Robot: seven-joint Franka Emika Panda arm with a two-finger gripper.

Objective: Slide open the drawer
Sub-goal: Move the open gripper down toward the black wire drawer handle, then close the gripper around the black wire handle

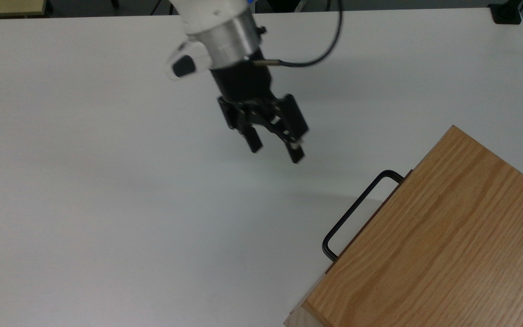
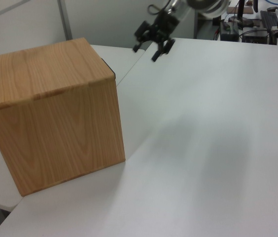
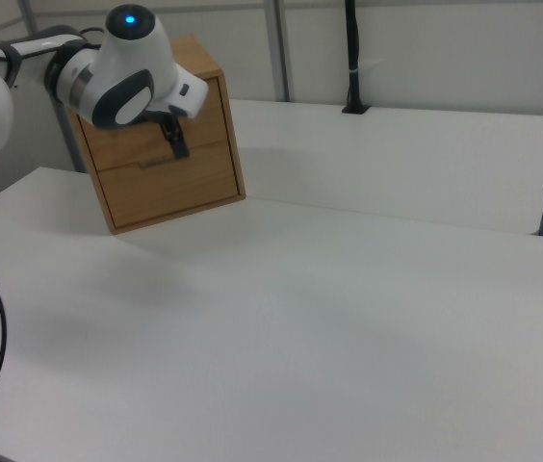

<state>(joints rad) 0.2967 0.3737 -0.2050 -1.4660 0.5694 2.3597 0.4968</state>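
Tool (image 1: 274,153) fingers apart, above bench (image 1: 107,181); drawer handle (image 1: 357,209) toward the top view's lower right, long axis diagonal.

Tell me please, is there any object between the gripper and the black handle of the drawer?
Nothing visible does. In the top view the open gripper hangs above bare white table, apart from the handle, which sticks out from the drawer's front toward the top view's left. Only bare table shows between them.
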